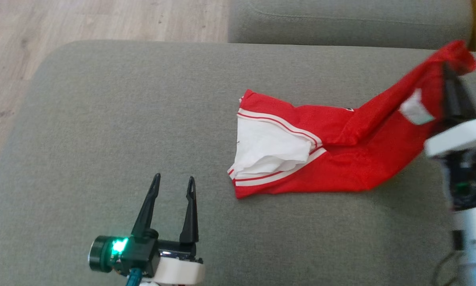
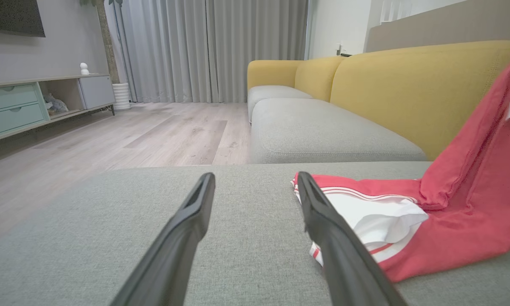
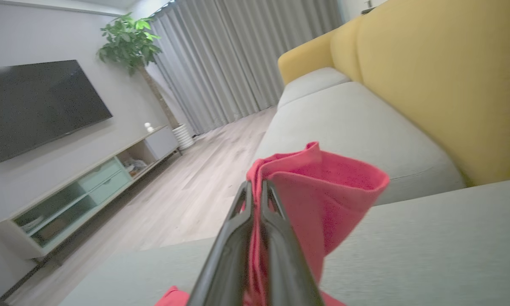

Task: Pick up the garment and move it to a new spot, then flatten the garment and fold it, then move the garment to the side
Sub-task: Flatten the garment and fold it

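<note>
Right claw (image 3: 255, 189) pinches raised edge of garment (image 1: 333, 159): light, limp, likely sags; grip hem. Left claw (image 1: 173, 180) spread, empty.

A red garment (image 1: 333, 167) lies on the right half of a grey sofa cushion (image 1: 103, 119), stretched from left to right. Its left end rests on the cushion, rumpled, and shows a crumpled white panel (image 1: 269, 149) edged with thin red and white stripes. Towards the right the red cloth rises off the cushion in a slanting, folded band, with a small white label (image 1: 414, 109) on it. The far right tip is up in the air, pinched between the closed fingers of the right pincer (image 3: 257, 187).
</note>
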You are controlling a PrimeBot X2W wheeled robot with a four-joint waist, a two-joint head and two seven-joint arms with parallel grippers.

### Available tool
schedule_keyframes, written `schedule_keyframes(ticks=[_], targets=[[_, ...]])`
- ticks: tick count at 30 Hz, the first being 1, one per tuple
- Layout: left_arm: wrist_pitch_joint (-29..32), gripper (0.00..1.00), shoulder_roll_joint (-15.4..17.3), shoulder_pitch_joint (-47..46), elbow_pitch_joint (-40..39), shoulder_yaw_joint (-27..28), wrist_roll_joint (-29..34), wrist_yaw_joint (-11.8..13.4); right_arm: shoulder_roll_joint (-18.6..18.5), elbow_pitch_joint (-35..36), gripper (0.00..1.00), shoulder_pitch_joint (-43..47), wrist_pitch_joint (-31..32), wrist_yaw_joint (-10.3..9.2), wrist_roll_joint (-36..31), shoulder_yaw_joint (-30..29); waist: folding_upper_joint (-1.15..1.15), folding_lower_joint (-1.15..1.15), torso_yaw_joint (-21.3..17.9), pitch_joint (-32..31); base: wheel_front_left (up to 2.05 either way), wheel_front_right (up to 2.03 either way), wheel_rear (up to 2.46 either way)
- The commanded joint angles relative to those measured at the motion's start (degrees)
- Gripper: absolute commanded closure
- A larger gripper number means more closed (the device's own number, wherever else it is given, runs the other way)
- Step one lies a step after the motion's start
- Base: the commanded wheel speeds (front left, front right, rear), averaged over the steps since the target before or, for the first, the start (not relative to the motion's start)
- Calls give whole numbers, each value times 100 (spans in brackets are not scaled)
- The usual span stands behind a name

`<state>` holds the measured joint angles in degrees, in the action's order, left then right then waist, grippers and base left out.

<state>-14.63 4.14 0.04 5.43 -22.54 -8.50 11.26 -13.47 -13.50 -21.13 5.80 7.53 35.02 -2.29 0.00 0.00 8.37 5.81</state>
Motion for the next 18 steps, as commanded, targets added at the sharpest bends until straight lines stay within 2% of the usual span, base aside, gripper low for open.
schedule_keyframes(ticks=[1,5,8,12,18], targets=[[-37,0,-61,-137,-137,186,61,-31,174,392,100,-66,115,-4,-107,212,0,0,75,9,0,0,0],[-37,0,-92,-177,-84,179,77,-100,750,690,100,-70,414,-4,-383,751,0,0,283,43,0,0,0],[-37,0,-110,-236,-32,156,83,-145,993,400,100,-133,393,-4,-782,1261,0,0,547,98,0,0,0],[-37,0,-118,-290,-14,115,73,-180,1049,-110,100,-259,217,-4,-967,1515,0,0,757,167,0,0,0],[-37,0,-124,-387,18,-17,15,-200,1058,-1391,100,-689,-458,-4,-436,2178,0,0,1133,300,0,0,0]])
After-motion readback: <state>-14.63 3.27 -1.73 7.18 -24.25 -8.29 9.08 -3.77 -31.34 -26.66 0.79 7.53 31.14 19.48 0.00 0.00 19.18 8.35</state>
